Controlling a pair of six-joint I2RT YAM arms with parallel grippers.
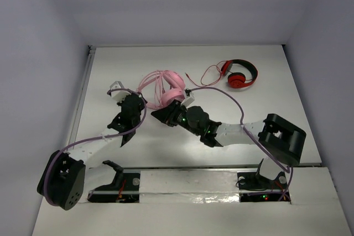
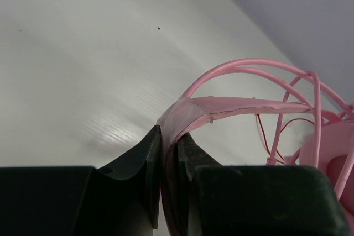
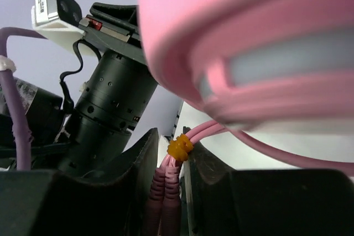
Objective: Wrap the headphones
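Overhead wide; wrist views close; headphones [image 1: 172, 88] shared.

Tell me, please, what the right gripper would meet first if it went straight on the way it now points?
Probably the left arm's wrist, straight beyond the right gripper; the pink earcup sits just above that line, depth unclear.
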